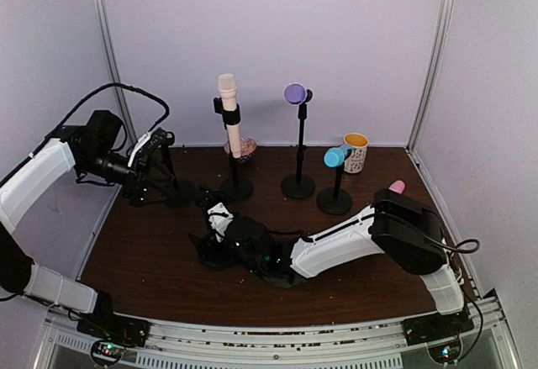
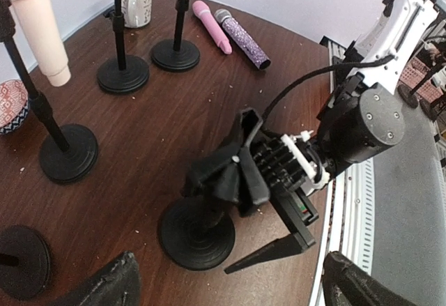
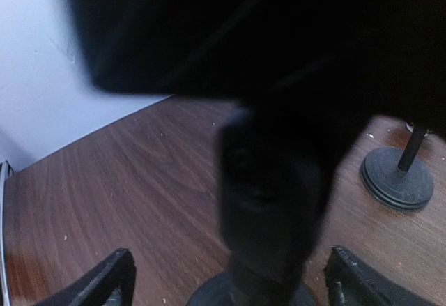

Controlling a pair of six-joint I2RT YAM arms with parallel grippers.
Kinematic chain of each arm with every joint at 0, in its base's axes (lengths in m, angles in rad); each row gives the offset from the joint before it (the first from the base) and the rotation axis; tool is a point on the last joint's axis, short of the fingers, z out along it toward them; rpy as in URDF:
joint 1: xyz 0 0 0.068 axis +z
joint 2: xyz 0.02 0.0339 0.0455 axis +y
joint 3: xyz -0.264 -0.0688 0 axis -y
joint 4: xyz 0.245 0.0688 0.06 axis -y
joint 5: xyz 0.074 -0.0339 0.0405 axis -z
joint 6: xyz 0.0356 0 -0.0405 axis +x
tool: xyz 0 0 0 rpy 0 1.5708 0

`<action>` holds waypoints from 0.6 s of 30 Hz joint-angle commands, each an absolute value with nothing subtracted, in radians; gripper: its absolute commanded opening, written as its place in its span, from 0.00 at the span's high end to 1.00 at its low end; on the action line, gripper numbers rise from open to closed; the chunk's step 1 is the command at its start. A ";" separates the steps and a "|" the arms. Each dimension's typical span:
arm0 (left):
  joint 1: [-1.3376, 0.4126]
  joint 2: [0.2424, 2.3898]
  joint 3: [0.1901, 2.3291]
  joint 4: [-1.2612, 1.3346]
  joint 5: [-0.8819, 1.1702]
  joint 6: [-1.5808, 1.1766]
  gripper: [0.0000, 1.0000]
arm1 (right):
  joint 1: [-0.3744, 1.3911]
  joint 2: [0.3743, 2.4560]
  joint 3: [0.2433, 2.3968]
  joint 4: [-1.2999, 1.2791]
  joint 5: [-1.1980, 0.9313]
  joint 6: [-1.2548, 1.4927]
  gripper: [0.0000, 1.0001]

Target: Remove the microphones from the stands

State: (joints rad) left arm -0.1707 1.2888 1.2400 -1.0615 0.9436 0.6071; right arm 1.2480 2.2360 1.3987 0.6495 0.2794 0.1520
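Microphone judged next, the cream one (image 1: pixel 228 100), sits clipped upright in its stand (image 1: pixel 236 188) at upper centre of the top view, directly above the right gripper (image 1: pixel 214 234). That gripper's jaws stand wide about a low black clip (image 2: pixel 233 170). Left gripper (image 2: pixel 226 288), also wide, lies comparably near.

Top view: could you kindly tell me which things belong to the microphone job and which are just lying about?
Job: cream microphone, purple microphone, blue microphone, all three on stands.
Lying about: mug, patterned bowl, loose pink microphone.
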 commanded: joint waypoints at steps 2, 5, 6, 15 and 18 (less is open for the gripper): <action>-0.269 1.311 1.278 -0.915 0.842 0.553 0.07 | 1.258 2.087 1.275 0.683 0.344 0.213 0.00; -0.316 1.309 1.271 -0.858 0.800 0.507 0.07 | 1.258 1.987 1.184 0.685 0.362 0.235 0.00; -0.329 1.307 1.269 -0.846 0.796 0.501 0.06 | 1.257 1.949 1.153 0.681 0.369 0.241 0.00; -0.420 1.370 1.310 -0.874 0.770 0.598 0.02 | 1.255 1.630 0.957 0.602 0.378 0.263 0.00; -0.444 1.428 1.356 -0.933 0.739 0.674 0.02 | 1.255 1.540 0.919 0.571 0.371 0.266 0.00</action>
